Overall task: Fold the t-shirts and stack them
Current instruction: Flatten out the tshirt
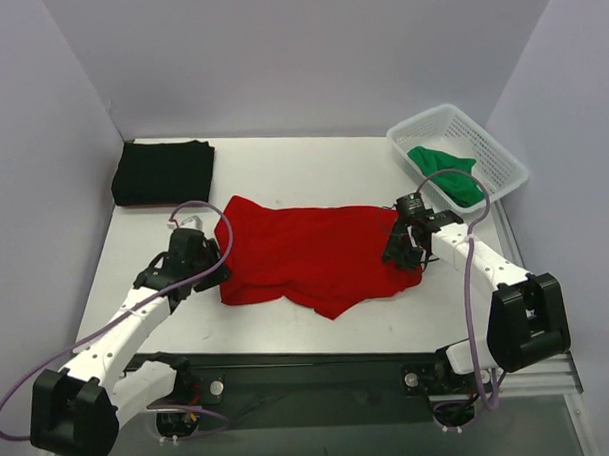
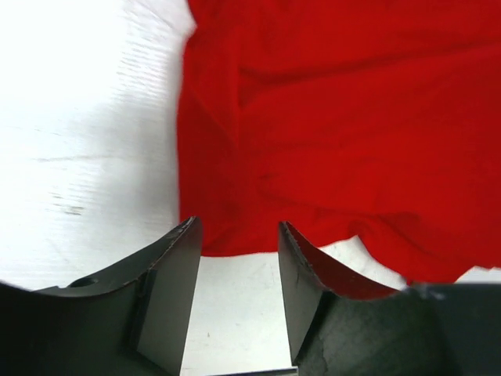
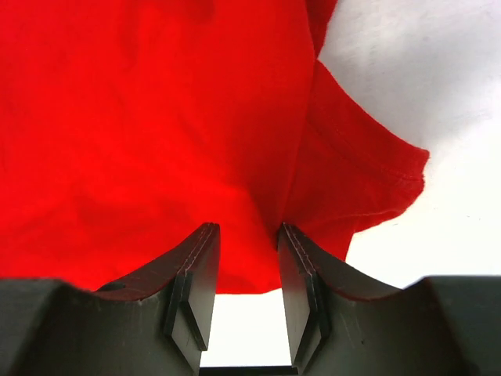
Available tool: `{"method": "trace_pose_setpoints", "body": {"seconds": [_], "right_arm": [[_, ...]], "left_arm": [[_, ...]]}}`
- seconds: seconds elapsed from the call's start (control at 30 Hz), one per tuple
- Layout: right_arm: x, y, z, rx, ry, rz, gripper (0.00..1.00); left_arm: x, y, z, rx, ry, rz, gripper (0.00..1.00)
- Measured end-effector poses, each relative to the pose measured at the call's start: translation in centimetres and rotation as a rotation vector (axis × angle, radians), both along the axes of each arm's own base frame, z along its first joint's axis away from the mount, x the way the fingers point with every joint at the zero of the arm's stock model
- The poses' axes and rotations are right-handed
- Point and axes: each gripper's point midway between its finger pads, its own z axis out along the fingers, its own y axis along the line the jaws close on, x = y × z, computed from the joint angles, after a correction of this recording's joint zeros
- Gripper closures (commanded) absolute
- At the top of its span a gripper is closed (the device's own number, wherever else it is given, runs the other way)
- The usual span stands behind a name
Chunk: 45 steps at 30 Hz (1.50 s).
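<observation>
The red t-shirt point(image 1: 311, 258) lies in the middle of the surface point(image 1: 302, 168), between the two arms. It is spread wide from left to right and looks doubled over, with a loose point of cloth reaching toward the near edge. So I judge that one fold is made and the shape is not yet neat. It lies there, I think, because both arms can reach its two ends from this place.

The left pincer point(image 2: 237, 227) is low at the left end of the shirt. Its jaws stand apart, the red hem shows between them, and bare surface on the nearer side of it; it grasps nothing. The right pincer point(image 3: 249, 229) is at the right end, beside a short sleeve point(image 3: 368, 176). Its jaws are also parted, more narrowly, and no cloth is caught between them, so it is released too. That the two sit at opposite ends suits a fold carried by both ends together.

The black t-shirt point(image 1: 165, 173) lies folded flat at the far left corner, well apart from the red one; probably it is the base of the stack. The green t-shirt point(image 1: 448, 173) lies crumpled in the white basket point(image 1: 497, 153) at the far right, waiting, I judge, for its turn.
</observation>
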Motion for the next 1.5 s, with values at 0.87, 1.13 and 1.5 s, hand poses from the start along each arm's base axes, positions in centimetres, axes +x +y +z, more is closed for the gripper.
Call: {"method": "trace_pose_setpoints", "body": {"seconds": [0.87, 1.13, 1.5], "right_arm": [[0.1, 0.9, 0.0, 0.015, -0.010, 0.014, 0.64], [-0.1, 1.4, -0.5, 0.016, 0.008, 0.032, 0.64], [-0.1, 1.5, -0.8, 0.016, 0.017, 0.033, 0.64]], "left_arm": [[-0.2, -3.0, -4.4, 0.130, 0.110, -0.130, 0.53], [0.1, -3.5, -4.8, 0.135, 0.107, -0.145, 0.53], [-0.1, -3.2, -6.5, 0.192, 0.162, -0.149, 0.57]]}}
